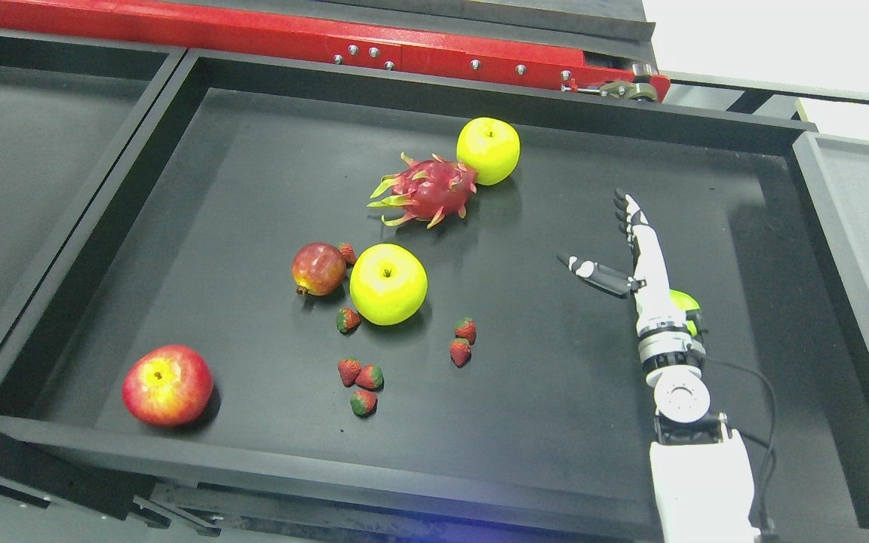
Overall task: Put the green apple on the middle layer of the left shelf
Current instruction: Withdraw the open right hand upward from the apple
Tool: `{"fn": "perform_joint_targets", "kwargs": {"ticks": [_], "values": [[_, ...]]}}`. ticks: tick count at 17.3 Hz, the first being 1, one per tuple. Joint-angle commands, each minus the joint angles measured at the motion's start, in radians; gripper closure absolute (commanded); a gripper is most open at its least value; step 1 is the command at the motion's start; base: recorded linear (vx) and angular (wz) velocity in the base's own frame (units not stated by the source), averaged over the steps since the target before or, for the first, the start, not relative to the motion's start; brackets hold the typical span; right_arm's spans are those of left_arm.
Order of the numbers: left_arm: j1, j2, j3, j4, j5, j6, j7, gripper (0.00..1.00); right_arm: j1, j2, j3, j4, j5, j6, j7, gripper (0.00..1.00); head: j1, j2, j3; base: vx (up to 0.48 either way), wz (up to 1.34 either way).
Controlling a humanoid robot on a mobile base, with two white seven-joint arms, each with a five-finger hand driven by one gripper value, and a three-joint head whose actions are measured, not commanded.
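Two green apples lie in the black tray: one near the middle, one at the back touching a dragon fruit. A third green fruit shows partly behind my right wrist. My right hand reaches in from the lower right over the tray's right part, fingers straight and thumb spread, open and holding nothing. It is well right of the middle apple. My left arm is out of view.
A red apple lies at the front left. A pomegranate sits beside the middle green apple. Several small strawberries are scattered at the front centre. A grey tray stands to the right, another black tray to the left.
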Motion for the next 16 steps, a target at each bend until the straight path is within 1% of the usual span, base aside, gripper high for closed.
{"fn": "perform_joint_targets", "kwargs": {"ticks": [1, 2, 4, 7, 9, 16], "values": [[0.000, 0.017, 0.000, 0.000, 0.000, 0.000, 0.000, 0.00, 0.237, -0.003, -0.023, -0.311, -0.095, 0.008, -0.058, 0.00, 0.0000, 0.000, 0.000, 0.000, 0.00], [0.000, 0.017, 0.000, 0.000, 0.000, 0.000, 0.000, 0.00, 0.290, -0.003, -0.023, -0.342, -0.128, 0.008, -0.070, 0.00, 0.0000, 0.000, 0.000, 0.000, 0.00], [0.000, 0.017, 0.000, 0.000, 0.000, 0.000, 0.000, 0.00, 0.348, -0.003, -0.022, -0.354, -0.175, 0.000, -0.073, 0.00, 0.0000, 0.000, 0.000, 0.000, 0.00], [0.000, 0.017, 0.000, 0.000, 0.000, 0.000, 0.000, 0.00, 0.352, -0.003, -0.019, -0.354, -0.182, -0.003, -0.073, 0.00, 0.0000, 0.000, 0.000, 0.000, 0.00], [0.000, 0.017, 0.000, 0.000, 0.000, 0.000, 0.000, 0.00, 0.348, -0.003, -0.015, -0.356, -0.182, -0.023, -0.073, 0.00, 0.0000, 0.000, 0.000, 0.000, 0.00], [0.000, 0.017, 0.000, 0.000, 0.000, 0.000, 0.000, 0.00, 0.347, -0.003, -0.017, -0.354, -0.182, -0.023, -0.073, 0.00, 0.0000, 0.000, 0.000, 0.000, 0.00]]}}
